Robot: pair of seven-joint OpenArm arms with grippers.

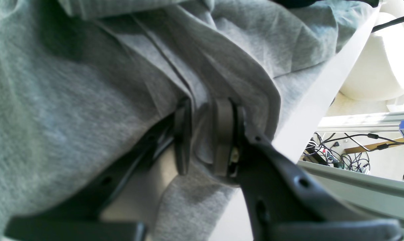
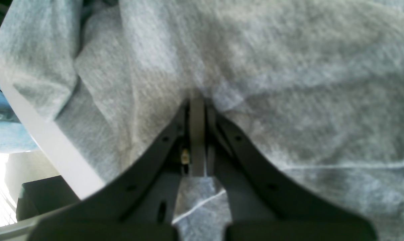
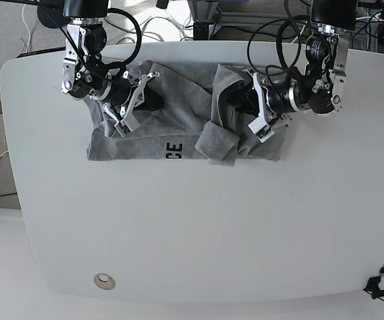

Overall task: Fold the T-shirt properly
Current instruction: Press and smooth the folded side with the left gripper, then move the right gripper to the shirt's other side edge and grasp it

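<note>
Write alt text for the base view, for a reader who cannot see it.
A grey T-shirt lies crumpled near the far edge of a white table, with a robot arm gripping it at each end. The left hand holds the bunched end on the picture's right, and the right hand holds the other end.

The T-shirt (image 3: 179, 127) is heather grey and lies crumpled on the far part of the white desk (image 3: 192, 227), spread sideways. Its near edge runs fairly straight, with black letters "CE" showing beside it. A loose flap, folded over, lies right of the middle. Deep creases and bunched folds cross the cloth.
</note>
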